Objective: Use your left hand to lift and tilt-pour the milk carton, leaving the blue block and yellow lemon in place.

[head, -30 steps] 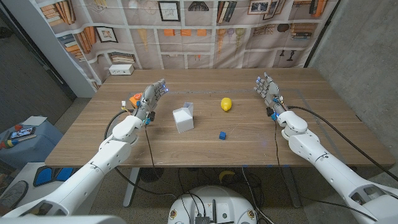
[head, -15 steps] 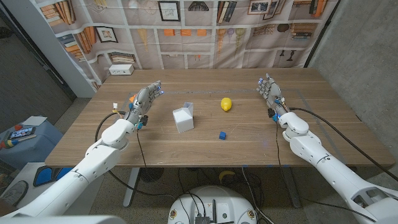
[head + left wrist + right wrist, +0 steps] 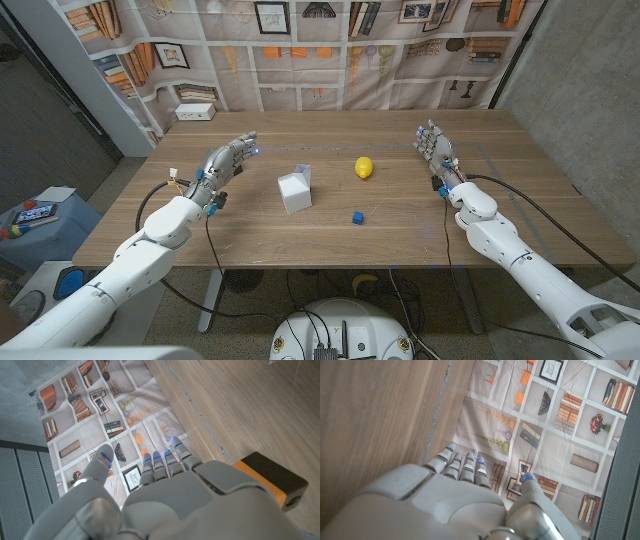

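The milk carton (image 3: 294, 192) is seen standing upright on the wooden table (image 3: 330, 235), near its middle, and it is touched by nothing. No lift and no tilt can be read from it, so the pouring is judged not yet begun. The yellow lemon (image 3: 364, 168) is placed just beyond the carton and to its right, apart from it, and the blue block (image 3: 356, 217) is set nearer the front edge, also to the carton's right and well clear of it. Both are found undisturbed, as the task asks.

The left hand (image 3: 226, 163) is held over the table to the carton's left, near it but apart, with its fingers (image 3: 162, 460) spread and nothing gripped; in the left wrist view only the tabletop's edge and the printed bookshelf backdrop (image 3: 95, 415) are met beyond the fingertips. The right hand (image 3: 432, 146) is kept far to the right, well away from all three things, fingers apart and empty.

What is left is judged to be nearly everything: the reach across to the carton, the grasp, the lift, and the tilt, with the lemon and block to be avoided.
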`<state>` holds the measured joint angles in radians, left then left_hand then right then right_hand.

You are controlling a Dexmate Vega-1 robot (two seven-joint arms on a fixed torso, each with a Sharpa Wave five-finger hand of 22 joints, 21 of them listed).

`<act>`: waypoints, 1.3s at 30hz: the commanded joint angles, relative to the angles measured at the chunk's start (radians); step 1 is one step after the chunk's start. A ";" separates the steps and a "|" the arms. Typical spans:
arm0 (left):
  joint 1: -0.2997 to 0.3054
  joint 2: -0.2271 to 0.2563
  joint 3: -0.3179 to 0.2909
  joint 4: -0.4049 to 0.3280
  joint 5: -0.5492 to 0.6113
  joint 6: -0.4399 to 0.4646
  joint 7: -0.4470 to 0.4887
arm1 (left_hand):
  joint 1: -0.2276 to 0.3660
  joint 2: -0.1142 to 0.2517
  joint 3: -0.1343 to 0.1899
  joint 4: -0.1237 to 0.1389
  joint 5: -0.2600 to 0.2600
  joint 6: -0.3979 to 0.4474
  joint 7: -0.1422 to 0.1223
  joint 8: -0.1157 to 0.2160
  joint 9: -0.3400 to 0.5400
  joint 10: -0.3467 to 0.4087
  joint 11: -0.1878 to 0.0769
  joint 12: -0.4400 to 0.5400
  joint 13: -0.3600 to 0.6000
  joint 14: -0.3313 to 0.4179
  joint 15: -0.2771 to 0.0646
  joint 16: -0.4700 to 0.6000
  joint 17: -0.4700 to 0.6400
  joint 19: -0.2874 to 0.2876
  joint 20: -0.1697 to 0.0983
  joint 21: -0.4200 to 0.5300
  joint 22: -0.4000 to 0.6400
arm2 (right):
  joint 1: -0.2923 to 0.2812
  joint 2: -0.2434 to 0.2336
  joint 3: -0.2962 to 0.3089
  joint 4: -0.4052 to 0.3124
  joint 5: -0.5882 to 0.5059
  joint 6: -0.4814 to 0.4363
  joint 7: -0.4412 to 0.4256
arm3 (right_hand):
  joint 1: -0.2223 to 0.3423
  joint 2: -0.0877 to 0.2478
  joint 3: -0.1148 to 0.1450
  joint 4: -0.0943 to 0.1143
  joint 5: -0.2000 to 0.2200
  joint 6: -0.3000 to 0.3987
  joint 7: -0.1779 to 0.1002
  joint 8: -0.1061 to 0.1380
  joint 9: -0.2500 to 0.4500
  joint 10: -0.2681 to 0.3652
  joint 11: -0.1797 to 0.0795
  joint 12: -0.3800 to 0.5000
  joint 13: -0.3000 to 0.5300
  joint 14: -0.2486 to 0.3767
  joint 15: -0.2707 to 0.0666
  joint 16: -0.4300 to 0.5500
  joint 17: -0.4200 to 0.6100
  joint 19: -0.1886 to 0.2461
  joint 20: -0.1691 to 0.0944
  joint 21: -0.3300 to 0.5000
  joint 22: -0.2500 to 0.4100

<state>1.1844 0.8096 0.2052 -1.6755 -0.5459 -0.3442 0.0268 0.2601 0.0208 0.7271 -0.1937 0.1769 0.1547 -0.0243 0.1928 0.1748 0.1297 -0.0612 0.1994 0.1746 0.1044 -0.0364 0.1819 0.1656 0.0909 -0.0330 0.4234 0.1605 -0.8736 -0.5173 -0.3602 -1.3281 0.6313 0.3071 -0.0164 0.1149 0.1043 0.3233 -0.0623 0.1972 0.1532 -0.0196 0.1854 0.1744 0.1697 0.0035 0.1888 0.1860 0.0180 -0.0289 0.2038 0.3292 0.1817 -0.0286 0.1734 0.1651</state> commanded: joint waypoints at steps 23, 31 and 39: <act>0.249 0.140 -0.173 -0.160 0.107 0.021 -0.009 | 0.132 -0.088 0.002 -0.002 0.005 -0.057 0.001 0.007 0.006 -0.047 -0.008 -0.013 0.009 -0.019 -0.029 -0.004 0.004 -0.003 -0.018 -0.080 0.003 | -0.022 0.010 0.000 -0.012 -0.028 0.011 -0.056 | -0.002 0.016 0.009 -0.004 0.009 -0.003 0.008 -0.001 0.001 -0.011 -0.008 0.001 0.000 -0.003 -0.004 0.004 -0.010 -0.005 -0.013 0.009 0.002; 0.256 0.154 -0.188 -0.159 0.119 0.043 -0.034 | 0.189 -0.137 -0.002 0.001 0.003 -0.087 0.009 0.008 0.009 -0.077 0.002 -0.016 0.010 -0.068 -0.010 -0.011 0.005 -0.042 -0.032 -0.137 0.003 | -0.027 0.020 -0.003 -0.008 -0.039 0.024 -0.071 | 0.000 0.017 0.010 -0.006 0.009 -0.004 0.010 -0.001 0.001 -0.011 -0.007 0.001 0.000 -0.003 -0.003 0.005 -0.014 -0.006 -0.014 0.010 0.002; 0.247 0.178 -0.189 -0.173 0.168 0.103 -0.024 | 0.256 -0.178 -0.015 0.006 0.011 -0.176 0.019 -0.001 0.008 -0.151 0.015 -0.021 0.009 -0.140 0.010 -0.012 0.004 -0.107 -0.016 -0.215 0.004 | -0.017 0.036 -0.009 0.010 -0.050 0.040 -0.079 | 0.001 0.017 0.010 -0.008 0.008 -0.005 0.010 -0.001 0.001 -0.011 -0.006 0.001 0.000 -0.003 -0.002 0.005 -0.016 -0.007 -0.014 0.010 0.002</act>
<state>1.4293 0.9587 0.0273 -1.8313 -0.4303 -0.3044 0.0000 0.4921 -0.1544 0.7210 -0.1882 0.1816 0.0022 -0.0078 0.1928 0.1795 -0.0048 -0.0446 0.1781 0.1794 -0.0169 -0.0296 0.1733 0.1653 0.0064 -0.0334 0.2277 0.1604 -0.8967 -0.4998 -0.3619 -1.3361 0.5947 0.3294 -0.0814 0.1148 0.1042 0.3288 -0.0676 0.1972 0.1478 -0.0143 0.1854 0.1724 0.1641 -0.0020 0.1887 0.1862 0.0142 -0.0249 0.2038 0.3108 0.1746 -0.0357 0.1778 0.1650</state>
